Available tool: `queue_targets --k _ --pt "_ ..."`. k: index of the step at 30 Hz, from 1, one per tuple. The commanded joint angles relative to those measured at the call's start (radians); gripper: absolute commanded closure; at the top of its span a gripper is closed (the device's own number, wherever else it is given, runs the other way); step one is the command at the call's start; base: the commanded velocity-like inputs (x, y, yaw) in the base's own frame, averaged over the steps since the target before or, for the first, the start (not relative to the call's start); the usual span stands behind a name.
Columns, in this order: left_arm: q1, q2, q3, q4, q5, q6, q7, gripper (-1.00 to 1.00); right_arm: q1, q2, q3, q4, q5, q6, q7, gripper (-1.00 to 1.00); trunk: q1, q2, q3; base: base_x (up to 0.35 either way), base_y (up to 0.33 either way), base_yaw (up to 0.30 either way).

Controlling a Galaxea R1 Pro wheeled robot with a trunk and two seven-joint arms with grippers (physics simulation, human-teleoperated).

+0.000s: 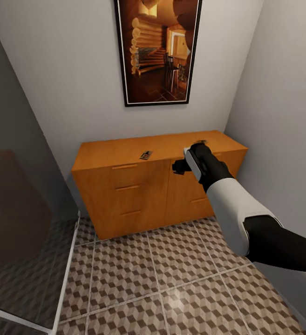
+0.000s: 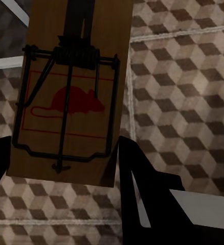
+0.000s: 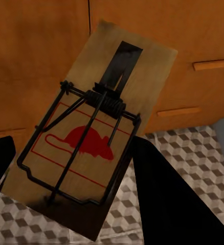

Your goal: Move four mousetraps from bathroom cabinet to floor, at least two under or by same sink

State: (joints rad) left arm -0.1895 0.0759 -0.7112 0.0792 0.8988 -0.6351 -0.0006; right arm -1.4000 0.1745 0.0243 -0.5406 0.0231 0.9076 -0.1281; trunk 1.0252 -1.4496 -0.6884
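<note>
between each pincer's fingers a mousetrap is gripped: left pincer (image 2: 66, 168), right pincer (image 3: 71, 189); a third mousetrap (image 1: 146, 155) is seen on the cabinet (image 1: 125, 186).

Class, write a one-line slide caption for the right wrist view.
Right gripper holds a mousetrap before the cabinet.

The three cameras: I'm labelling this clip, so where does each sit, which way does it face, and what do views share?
Head view: high on the robot, looking forward and down at the cabinet, a mousetrap on top, the floor; the right arm shows.
Left wrist view: by the left gripper, facing down past its held trap onto tiles.
Right wrist view: by the right gripper, facing its held trap and cabinet drawers.
Shared: all show floor tiles; head and right wrist show the cabinet.
</note>
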Motion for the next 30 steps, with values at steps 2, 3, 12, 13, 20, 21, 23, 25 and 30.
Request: queue_targets --k 2,3,12,13,20,21,23,25,30 --pt "-0.001 0.000 -0.007 0.002 0.000 -0.003 0.005 1.00 -0.001 0.000 0.001 0.012 0.000 0.002 0.002 1.00 0.000 0.000 -0.001 -0.029 0.000 0.000" --pt "-0.001 0.000 -0.007 0.002 0.000 -0.003 0.005 1.00 -0.001 0.000 0.001 0.028 0.000 -0.001 0.002 1.00 0.000 0.000 -0.001 -0.015 0.000 0.000" --pt "-0.001 0.000 -0.008 0.002 0.000 -0.003 0.005 1.00 -0.001 0.000 0.000 0.320 0.002 -0.231 0.005 1.00 0.000 0.000 -0.001 -0.003 0.000 0.000" --pt "-0.001 0.000 -0.008 0.002 0.000 -0.003 0.005 1.00 -0.001 0.000 0.000 0.347 0.002 -0.254 0.005 1.00 0.000 0.000 -0.001 0.000 0.000 0.000" --pt "-0.001 0.000 -0.007 0.002 0.000 -0.003 0.005 1.00 0.098 0.000 0.001 0.513 0.004 -0.493 0.007 1.00 0.000 0.000 -0.001 0.000 0.000 0.000" --pt "-0.001 0.000 -0.007 0.002 0.000 -0.003 0.005 1.00 0.129 0.000 0.000 0.516 0.005 -0.504 0.008 1.00 0.000 0.000 -0.001 0.000 0.000 0.000" --pt "-0.001 0.000 -0.007 0.002 0.000 -0.003 0.005 1.00 0.162 0.000 0.001 0.519 0.006 -0.528 0.010 1.00 0.000 0.000 -0.001 0.000 0.000 0.000" --pt "-0.001 0.000 -0.007 0.002 0.000 -0.003 0.005 1.00 0.183 -0.003 0.002 0.520 0.004 -0.566 0.011 1.00 0.000 0.000 -0.001 0.000 0.000 0.000" --pt "-0.001 0.000 -0.007 0.002 0.000 -0.003 0.005 1.00 0.273 -0.027 0.003 0.522 0.004 -0.660 0.013 1.00 0.000 0.000 -0.001 0.000 0.000 0.000"
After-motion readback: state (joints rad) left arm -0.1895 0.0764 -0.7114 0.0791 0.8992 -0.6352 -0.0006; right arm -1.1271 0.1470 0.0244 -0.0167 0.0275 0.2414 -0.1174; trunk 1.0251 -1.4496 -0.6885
